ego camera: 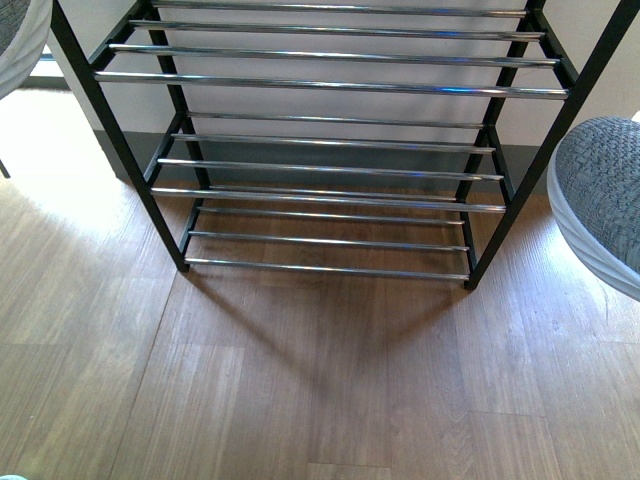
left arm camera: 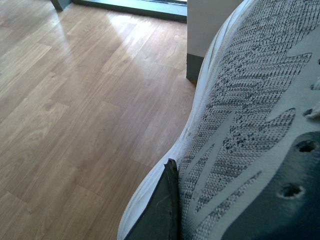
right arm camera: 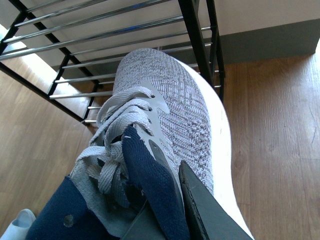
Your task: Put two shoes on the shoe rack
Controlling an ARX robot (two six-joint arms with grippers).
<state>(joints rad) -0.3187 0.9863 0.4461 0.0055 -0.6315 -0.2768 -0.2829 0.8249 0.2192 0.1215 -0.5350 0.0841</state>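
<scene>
The shoe rack (ego camera: pixel 330 165) stands straight ahead on the wood floor, black frame with chrome bars, and its visible tiers are bare. One grey knit sneaker (ego camera: pixel 14 40) hangs at the upper left, held off the floor. In the left wrist view it (left arm camera: pixel 240 125) fills the right side, and my left gripper (left arm camera: pixel 210 200) is shut on its side wall, one dark finger (left arm camera: pixel 162 210) outside. The other grey knit sneaker (ego camera: pixel 600 200) hangs at the right edge. My right gripper (right arm camera: pixel 167 200) is shut on its collar by the navy tongue, toe (right arm camera: pixel 165 80) pointing at the rack (right arm camera: pixel 195 30).
Wood floor (ego camera: pixel 300 380) spreads in front of the rack. A pale wall with a grey skirting board (right arm camera: pixel 280 40) runs behind it. A pale blue-white slide sandal (right arm camera: pixel 15 225) lies on the floor at the near left.
</scene>
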